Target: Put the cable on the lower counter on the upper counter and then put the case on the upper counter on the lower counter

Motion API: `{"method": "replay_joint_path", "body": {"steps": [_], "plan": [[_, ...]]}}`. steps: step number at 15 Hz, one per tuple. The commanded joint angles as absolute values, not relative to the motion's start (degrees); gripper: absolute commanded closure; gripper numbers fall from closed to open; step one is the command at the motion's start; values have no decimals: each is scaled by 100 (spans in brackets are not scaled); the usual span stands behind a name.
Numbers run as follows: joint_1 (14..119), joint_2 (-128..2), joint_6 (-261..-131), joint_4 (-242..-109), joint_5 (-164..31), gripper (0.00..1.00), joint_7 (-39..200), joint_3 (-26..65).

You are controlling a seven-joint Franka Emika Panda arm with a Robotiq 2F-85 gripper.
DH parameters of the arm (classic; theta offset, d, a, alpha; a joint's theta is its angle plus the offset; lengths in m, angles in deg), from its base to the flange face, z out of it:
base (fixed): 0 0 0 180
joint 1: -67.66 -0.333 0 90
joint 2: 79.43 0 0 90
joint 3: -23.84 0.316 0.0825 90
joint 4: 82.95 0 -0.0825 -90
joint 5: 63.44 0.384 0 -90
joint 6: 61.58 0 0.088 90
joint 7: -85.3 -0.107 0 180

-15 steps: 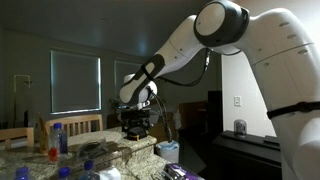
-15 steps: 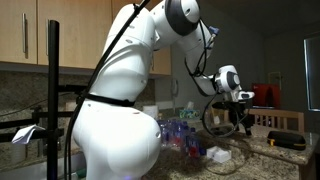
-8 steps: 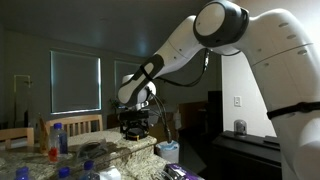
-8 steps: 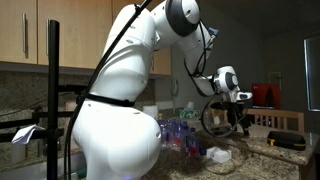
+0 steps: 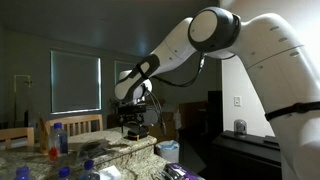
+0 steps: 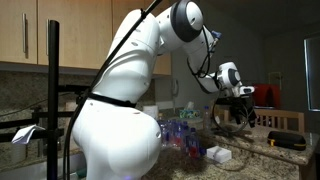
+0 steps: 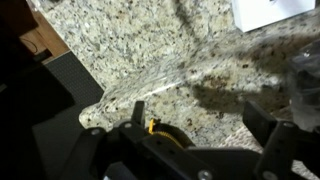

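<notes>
Holding nothing inside the hand (image 7: 193, 118)

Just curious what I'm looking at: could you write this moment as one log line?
arm: stretched over granite counter | gripper: just above it, jaws apart | cable: not clearly visible | bottles: standing on counter

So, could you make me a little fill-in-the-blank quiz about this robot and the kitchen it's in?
The robot arm has a smooth ___ shell. The bottle standing on the counter wears a ___ cap. The end effector hangs ___ the counter.

Missing words: white; blue; above.
</notes>
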State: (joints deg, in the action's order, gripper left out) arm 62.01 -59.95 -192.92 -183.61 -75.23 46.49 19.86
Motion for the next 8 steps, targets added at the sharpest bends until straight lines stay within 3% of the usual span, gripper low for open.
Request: {"method": "replay_joint_path", "body": {"steps": [1, 8], "plan": [[6236, -5489, -19290, -17612, -7703, 0, 4674, 1765], [6012, -4597, -19188, -16555, -8318, 0, 3716, 1060]]}}
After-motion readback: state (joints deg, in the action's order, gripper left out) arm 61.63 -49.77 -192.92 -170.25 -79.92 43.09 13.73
